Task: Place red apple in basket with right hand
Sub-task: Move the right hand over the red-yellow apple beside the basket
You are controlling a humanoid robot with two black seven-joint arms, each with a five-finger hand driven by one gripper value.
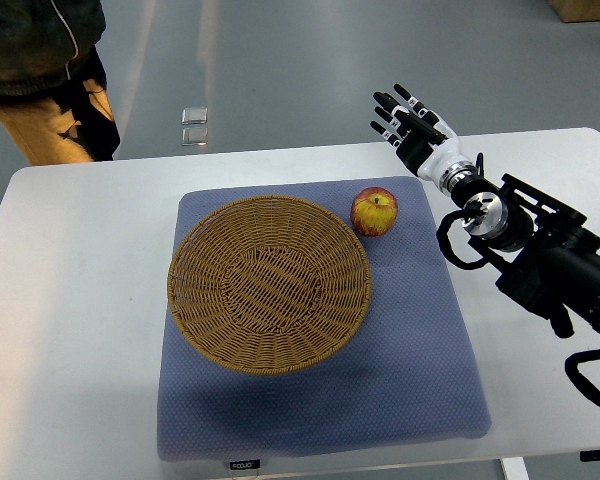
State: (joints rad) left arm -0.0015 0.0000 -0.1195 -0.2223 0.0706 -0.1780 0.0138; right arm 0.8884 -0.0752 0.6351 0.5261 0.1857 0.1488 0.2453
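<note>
— Position of apple [374, 212]?
— Resting on blue mat [420, 350], just beside basket [269, 284], off its upper right rim. Red with a yellow patch, stem up. Not in basket.

— Basket contents?
— Wicker, round, shallow. Nothing inside. Seated on mat's left half.

— Right hand [408, 124]?
— Entering from right edge, raised past table's far edge, above and right of apple. Near it, not touching. Fingers [390, 110] extended and spread, pointing up and left. Holding nothing.

— Arm condition?
— Black links and cable loops trailing across table [70, 330] toward lower right corner. White wrist section behind palm.

— Left hand?
— Not visible.

— Surroundings?
— White table under mat. Person [45, 70] standing at far left corner, dark jacket, tan trousers, partly cropped. Small clear object on floor beyond table, too small to identify.
</note>
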